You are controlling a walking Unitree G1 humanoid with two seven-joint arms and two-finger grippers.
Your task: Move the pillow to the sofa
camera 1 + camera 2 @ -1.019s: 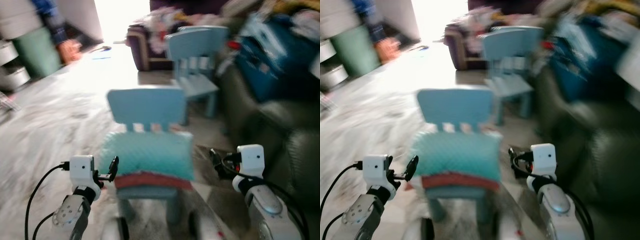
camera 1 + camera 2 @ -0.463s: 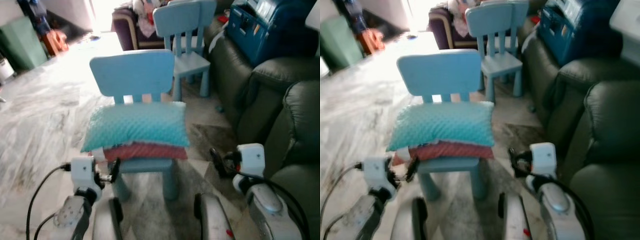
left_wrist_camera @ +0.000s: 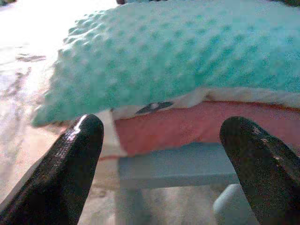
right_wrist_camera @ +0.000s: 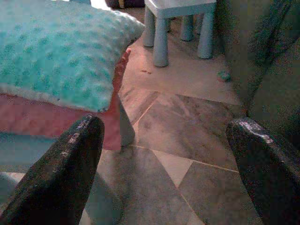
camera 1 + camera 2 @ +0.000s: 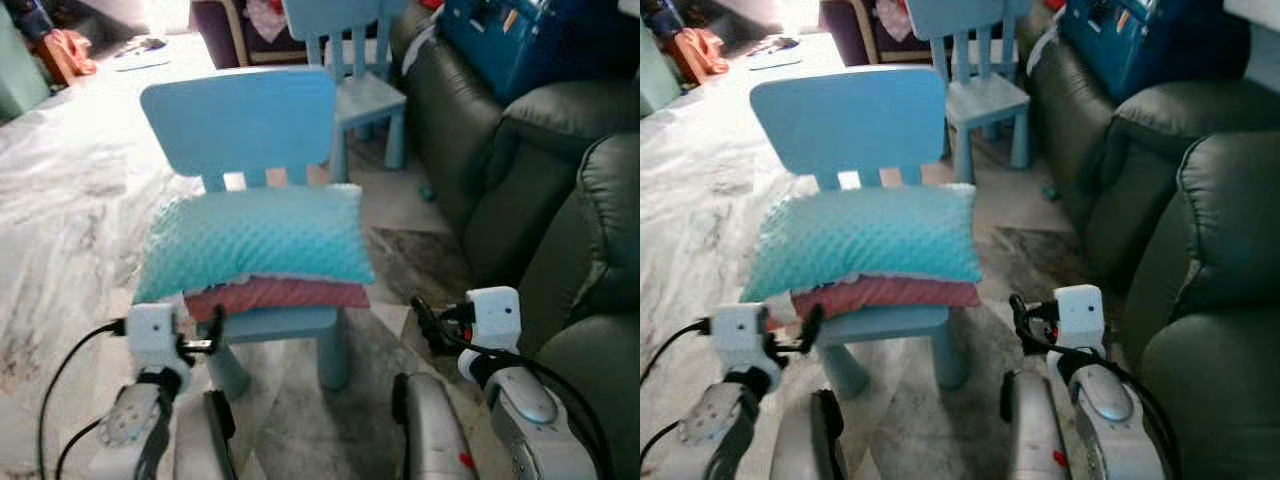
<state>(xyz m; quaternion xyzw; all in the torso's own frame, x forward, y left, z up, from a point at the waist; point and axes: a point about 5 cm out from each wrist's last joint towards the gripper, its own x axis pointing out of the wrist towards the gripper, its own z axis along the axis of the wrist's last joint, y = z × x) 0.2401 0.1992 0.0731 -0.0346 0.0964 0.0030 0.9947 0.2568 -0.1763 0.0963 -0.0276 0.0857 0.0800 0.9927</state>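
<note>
A teal dotted pillow [image 5: 255, 238] lies on top of a red pillow [image 5: 280, 294] on the seat of a small light blue chair [image 5: 240, 120] straight ahead. My left gripper [image 5: 212, 322] is open, held low just before the pillows' left front corner; in the left wrist view the teal pillow [image 3: 178, 51] and red pillow [image 3: 197, 126] lie between its fingers [image 3: 70, 164]. My right gripper [image 5: 425, 322] is open too, to the right of the chair, level with the seat. The dark green sofa [image 5: 560, 200] stands at the right.
A second light blue chair [image 5: 345, 60] stands behind the first, near the sofa. A blue case [image 5: 520, 40] lies on the sofa's far end. The marble floor [image 5: 60, 220] stretches out to the left. My own legs [image 5: 420, 430] show at the bottom.
The camera has moved closer and tilted down, so the chair and pillows sit nearer and larger. Both grippers stay open at about the same places in the picture.
</note>
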